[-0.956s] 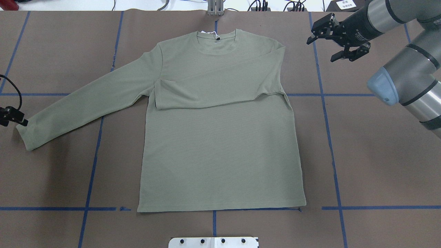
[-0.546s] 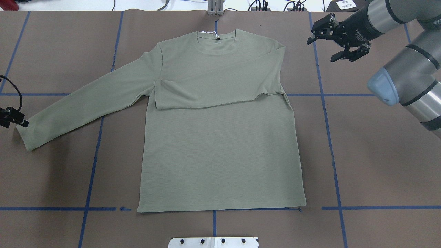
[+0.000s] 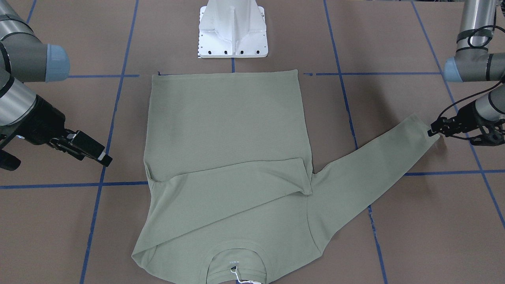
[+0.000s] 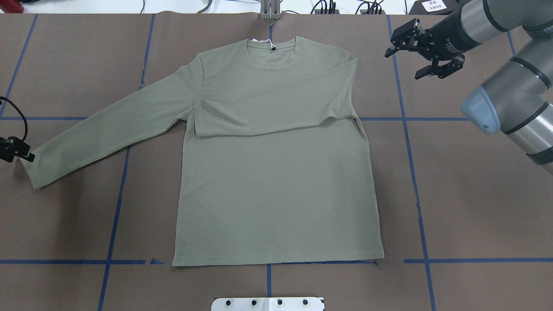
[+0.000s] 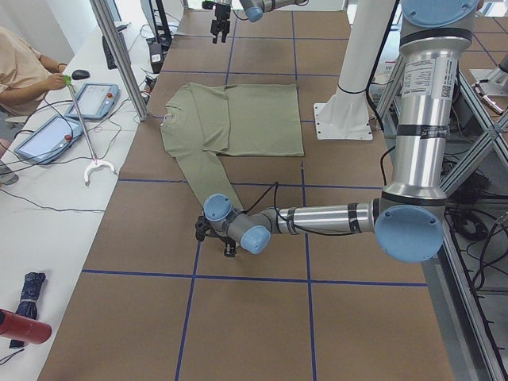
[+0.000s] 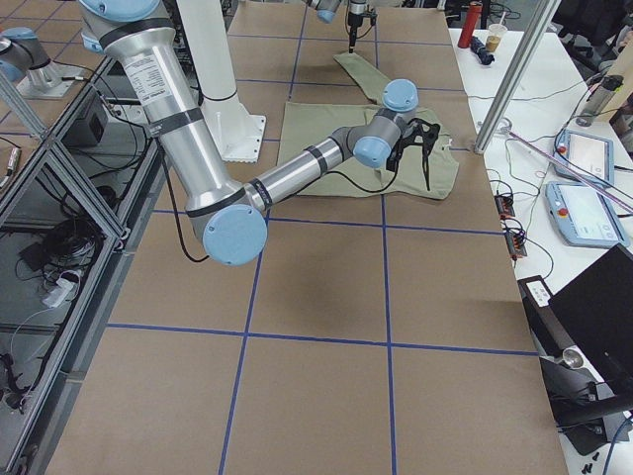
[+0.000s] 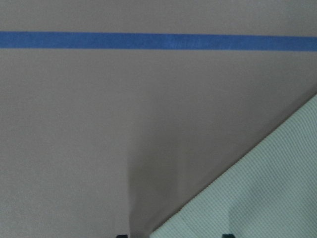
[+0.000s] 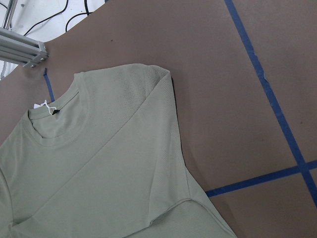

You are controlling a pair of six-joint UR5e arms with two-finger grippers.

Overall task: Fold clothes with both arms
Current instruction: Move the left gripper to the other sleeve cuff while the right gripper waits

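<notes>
Black left pincer [image 4: 23, 153] sits low at the cuff of the sage-green long-sleeved knit shirt [image 4: 276, 185]. Its two fingers are apart, and the corner of the cuff lies between them. Black right pincer [image 4: 402, 64] is beside the shirt's shoulder and does not touch it. Its fingers are wide apart and hold nothing. The shirt lies flat in the middle of the brown worktop [image 4: 453, 194]. One sleeve is folded across the chest. The other sleeve stretches out to the left pincer.
</notes>
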